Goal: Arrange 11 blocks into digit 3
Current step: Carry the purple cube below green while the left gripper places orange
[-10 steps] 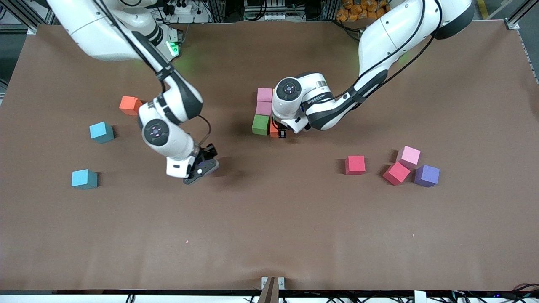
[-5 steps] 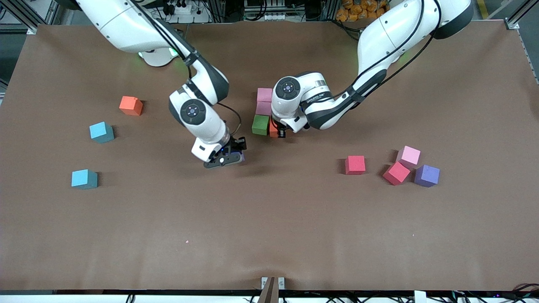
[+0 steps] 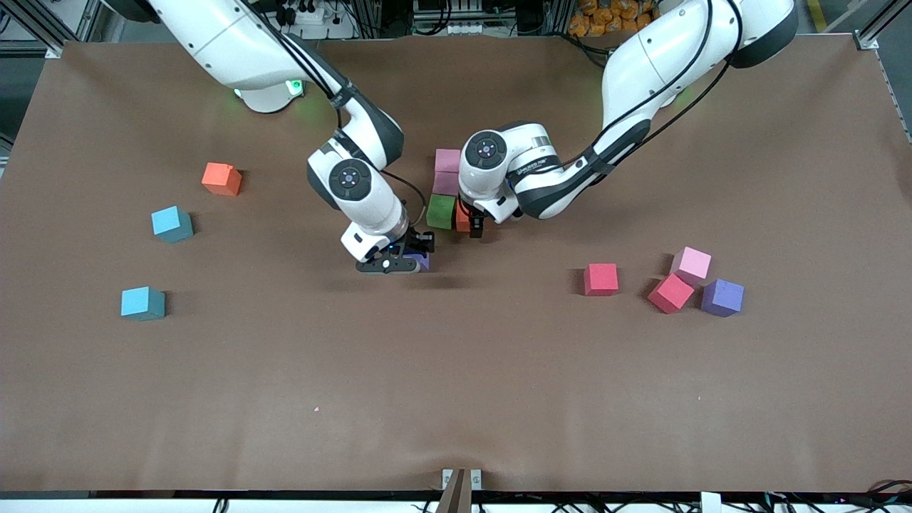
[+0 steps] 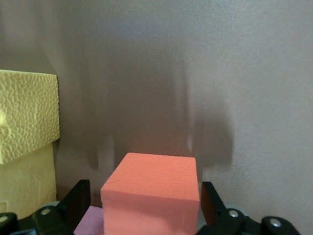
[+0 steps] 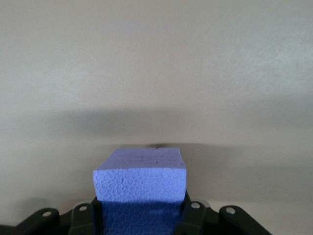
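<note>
Loose stock nearest the front camera: cyan block [image 3: 142,302] toward the right arm's end; red block [image 3: 670,293], purple block [image 3: 722,297], another red block [image 3: 600,278] and a pink block [image 3: 692,264] toward the left arm's end. None of these has moved over the last second.

Right gripper [image 3: 415,258] is clamped on a purple cube [image 5: 140,188], fingers tight on both sides in the right wrist view. In one second it swung from the open middle of the table to just short of the green block [image 3: 441,211], so this cube looks next in line for the digit 3.

Left gripper [image 3: 474,226] has held its spot throughout, fingers bracketing the orange block [image 4: 152,193] beside green, now wide open around it. A yellow block [image 4: 27,144] sits just beside it.

Partial figure so far: green, orange, two stacked-in-line pink blocks [image 3: 447,171] plus yellow. Roughly half built.

Farther off, a second cyan block [image 3: 172,223] and a spare orange block [image 3: 221,178] are unused.

Risk: both grippers crowd the same spot.
</note>
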Robot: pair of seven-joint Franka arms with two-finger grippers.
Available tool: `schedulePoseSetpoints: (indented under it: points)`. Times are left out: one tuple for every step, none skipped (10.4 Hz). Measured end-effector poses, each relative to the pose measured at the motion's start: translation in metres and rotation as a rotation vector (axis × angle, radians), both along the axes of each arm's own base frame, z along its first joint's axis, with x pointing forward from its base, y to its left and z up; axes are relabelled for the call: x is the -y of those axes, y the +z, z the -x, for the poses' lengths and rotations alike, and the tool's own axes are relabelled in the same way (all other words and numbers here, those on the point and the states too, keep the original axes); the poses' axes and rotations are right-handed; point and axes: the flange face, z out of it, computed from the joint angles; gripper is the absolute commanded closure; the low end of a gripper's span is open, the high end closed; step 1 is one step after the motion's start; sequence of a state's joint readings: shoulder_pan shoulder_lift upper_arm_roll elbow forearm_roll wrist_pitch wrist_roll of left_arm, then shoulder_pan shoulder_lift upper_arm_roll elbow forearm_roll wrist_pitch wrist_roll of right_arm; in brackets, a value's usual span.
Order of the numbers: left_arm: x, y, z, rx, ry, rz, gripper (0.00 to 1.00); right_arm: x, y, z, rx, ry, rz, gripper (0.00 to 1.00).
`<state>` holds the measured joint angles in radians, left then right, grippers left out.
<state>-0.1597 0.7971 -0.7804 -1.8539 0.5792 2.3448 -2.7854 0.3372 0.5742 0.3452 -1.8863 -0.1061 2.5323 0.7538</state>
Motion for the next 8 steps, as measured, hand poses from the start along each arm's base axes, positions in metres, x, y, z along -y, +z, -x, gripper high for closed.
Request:
schedulePoseSetpoints:
  points:
    - [-0.001,0.002,-0.003,0.004,0.004,0.002,0.0,-0.002,-0.006,0.002,0.002,-0.004,0.005,0.83]
    - [-0.002,0.005,-0.005,0.01,0.006,0.004,0.0,-0.004,-0.01,0.003,0.004,-0.016,0.005,0.83]
    - [-0.002,0.01,-0.006,0.016,0.007,0.009,0.0,-0.007,-0.013,0.006,0.004,-0.03,0.004,0.83]
    - [-0.001,0.016,-0.007,0.018,0.008,0.019,0.0,-0.012,-0.015,0.009,0.001,-0.043,0.005,0.83]
    - [-0.001,0.026,-0.009,0.015,0.008,0.04,0.0,-0.016,-0.018,0.013,-0.001,-0.054,0.007,0.83]
    - [-0.005,0.037,-0.013,0.009,0.013,0.065,0.0,-0.019,-0.02,0.016,-0.001,-0.063,0.011,0.83]
    - [-0.013,0.05,-0.018,0.001,0.022,0.092,0.0,-0.021,-0.022,0.018,-0.001,-0.065,0.013,0.83]
    - [-0.023,0.059,-0.024,-0.004,0.032,0.107,0.0,-0.022,-0.025,0.019,-0.003,-0.075,0.014,0.83]
